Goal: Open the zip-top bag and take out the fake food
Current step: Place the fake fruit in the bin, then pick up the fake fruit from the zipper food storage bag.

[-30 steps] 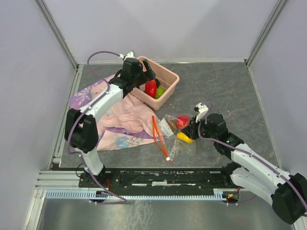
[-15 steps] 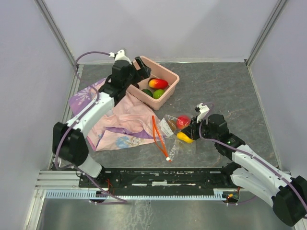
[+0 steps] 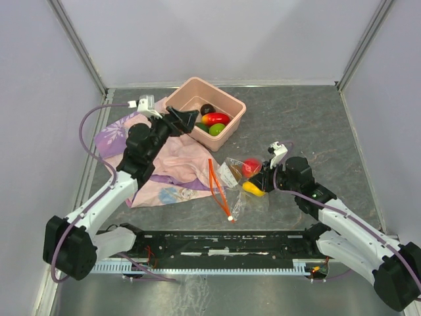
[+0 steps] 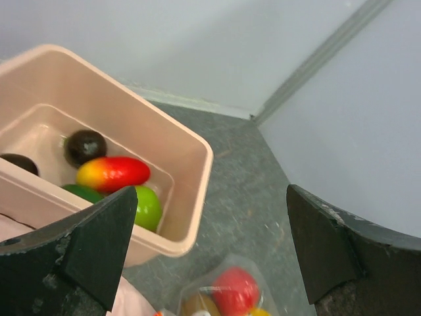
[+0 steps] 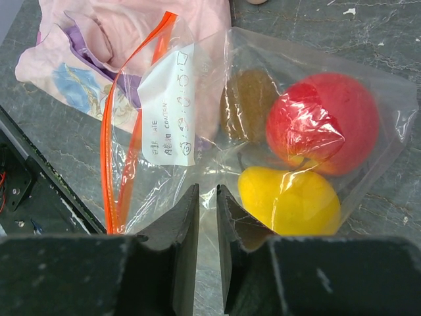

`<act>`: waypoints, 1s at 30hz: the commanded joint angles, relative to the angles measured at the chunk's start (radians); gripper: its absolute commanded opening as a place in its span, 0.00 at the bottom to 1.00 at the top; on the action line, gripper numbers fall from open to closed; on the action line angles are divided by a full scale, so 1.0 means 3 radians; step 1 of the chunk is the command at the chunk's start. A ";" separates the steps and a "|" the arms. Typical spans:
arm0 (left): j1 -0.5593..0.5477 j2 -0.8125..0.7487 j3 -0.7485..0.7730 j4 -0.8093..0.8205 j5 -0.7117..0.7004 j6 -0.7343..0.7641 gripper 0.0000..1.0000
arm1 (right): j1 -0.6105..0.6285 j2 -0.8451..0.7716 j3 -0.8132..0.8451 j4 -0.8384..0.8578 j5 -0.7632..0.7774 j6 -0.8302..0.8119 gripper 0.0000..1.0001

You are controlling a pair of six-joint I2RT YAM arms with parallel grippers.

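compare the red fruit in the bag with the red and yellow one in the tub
Shape: the red fruit is round, while the red and yellow fruit is long and oval.
Colour: the red fruit is mostly red; the red and yellow fruit fades from yellow at one end to red.
Place: the red fruit lies inside the clear bag; the red and yellow fruit lies uncovered in the pink tub.
Both look like smooth toy food.

Grey table [image 3: 299, 115] (marbled): tub [image 3: 231, 126], cloth [image 3: 176, 160], bag [image 3: 229, 175]
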 commanded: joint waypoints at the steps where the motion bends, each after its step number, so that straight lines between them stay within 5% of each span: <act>1: 0.0020 -0.0247 -0.0270 0.0412 0.0618 -0.0154 1.00 | -0.0015 -0.0055 0.0030 0.0079 -0.0004 -0.0007 0.25; 8: 0.0019 -0.0798 -0.1122 0.0378 0.1102 -0.0950 0.96 | -0.0011 -0.0010 0.0040 0.0152 -0.0046 0.0053 0.30; 16: 0.0014 -0.1552 -0.1891 0.0130 0.0957 -0.1218 0.82 | -0.0020 0.0187 0.0239 0.0321 -0.0085 0.0155 0.40; 22: -0.0024 -0.1487 -0.2054 -0.0040 0.0994 -0.1140 0.50 | -0.0018 0.0701 0.0493 0.0390 -0.0065 0.0113 0.40; 30: -0.0312 -0.1141 -0.2174 0.0325 0.0924 -0.0815 0.42 | -0.0020 0.1355 0.1012 0.0277 -0.0152 -0.0036 0.36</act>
